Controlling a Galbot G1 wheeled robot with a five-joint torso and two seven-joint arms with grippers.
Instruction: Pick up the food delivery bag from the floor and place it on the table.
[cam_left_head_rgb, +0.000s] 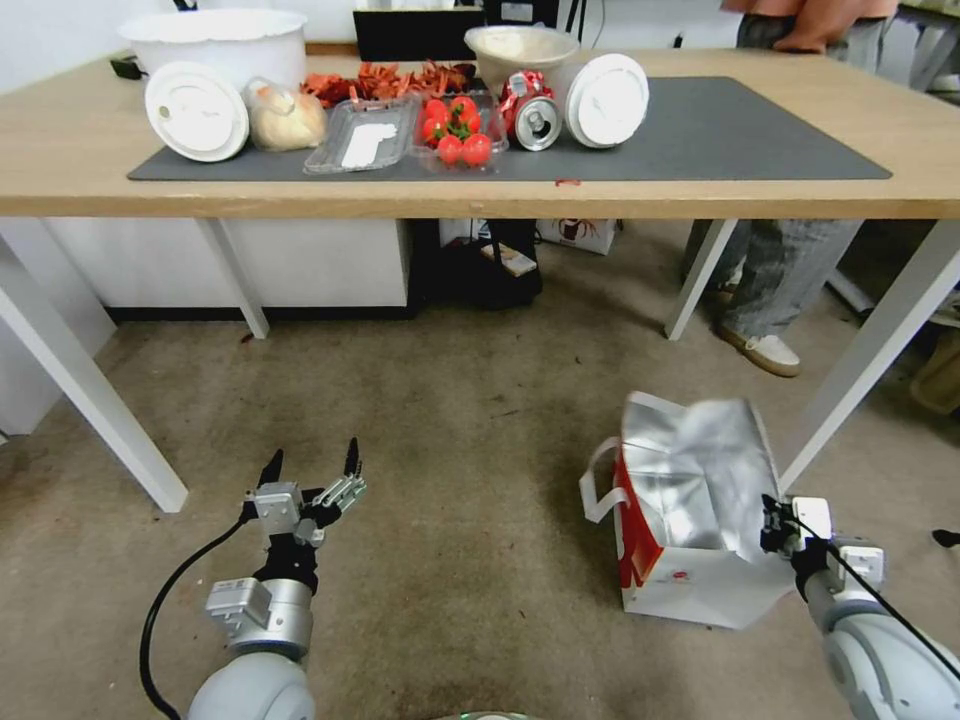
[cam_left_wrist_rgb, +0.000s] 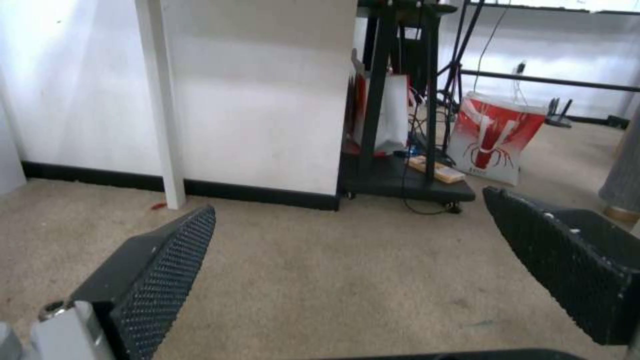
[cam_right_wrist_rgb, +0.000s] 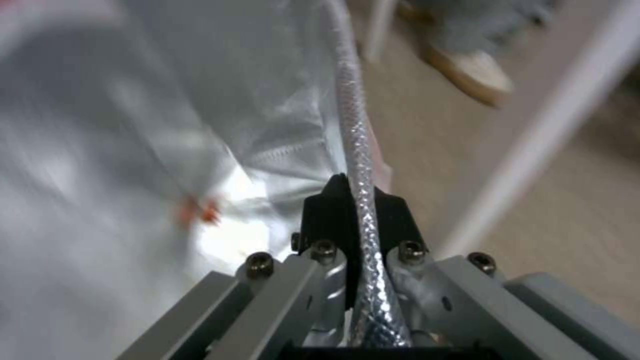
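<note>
- So the food delivery bag (cam_left_head_rgb: 690, 520) sits upright on the floor (cam_left_head_rgb: 450, 420), over on the robot's right, just in front of a white leg of the table (cam_left_head_rgb: 500, 195). It's not on the tabletop yet.
- The mouth is gaping and you can see the silver foil lining (cam_left_head_rgb: 695, 480) all crumpled, with a red side panel and a small red logo on the white face.
- The right gripper (cam_left_head_rgb: 778, 528) is at the bag's near top edge. In the right wrist view its fingers (cam_right_wrist_rgb: 333, 210) are pinched together on the foil-edged rim or handle strip (cam_right_wrist_rgb: 357, 150) that runs straight between them. Looks like a real grip, not just a touch.
- The left gripper (cam_left_head_rgb: 312, 470) hovers low over bare carpet, well apart from the bag, with its textured pads (cam_left_wrist_rgb: 163, 265) spread wide and nothing in them.
- Handling guess: paper plus foil means soft walls that fold and sag, so it probably swings and buckles when lifted by one edge. I can't tell whether anything is inside, so the weight is a coin flip.
- The foil looks slick, and thin paper could tear if the load hangs off one pinch point.
- If it were me I'd go for the white handles (cam_left_head_rgb: 598, 490), or the reinforced rim where the lining is stitched, rather than the floppy wall.
- The mat on the table is crowded on the left with bowls, lids, tomatoes (cam_left_head_rgb: 455, 130) and a can (cam_left_head_rgb: 535, 118); its right half has room.
</note>
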